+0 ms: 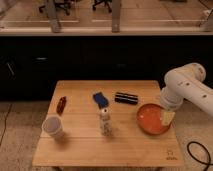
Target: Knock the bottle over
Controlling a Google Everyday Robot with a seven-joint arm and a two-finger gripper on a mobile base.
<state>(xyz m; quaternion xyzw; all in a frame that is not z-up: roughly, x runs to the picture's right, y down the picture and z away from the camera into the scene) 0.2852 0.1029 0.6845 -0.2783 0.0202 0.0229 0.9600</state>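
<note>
The bottle stands upright near the middle of the desk, a little toward the front edge, and touches nothing. Just behind it, toward the back edge, lies a blue packet. A black box sits further right along that line. A paper cup stands well apart toward the front-left corner, with a reddish-brown bar behind it near the left edge. An orange bowl rests near the right edge.

The gripper hangs over the right side of that bowl, well apart from the bottle. We cannot tell whether it is open or closed.

We judge the approach is not yet begun. To do it well, we would bring the gripper left across the bowl without clipping its rim, then meet the bottle high on its body — a sideways push near the cap should tip it rather than slide it. Pushing it left sends it onto bare wood, away from the packet.

The desk is pale wood on a speckled floor. A dark cabinet front runs behind it, office chairs stand beyond, and a black cable loops by the front-right corner.
</note>
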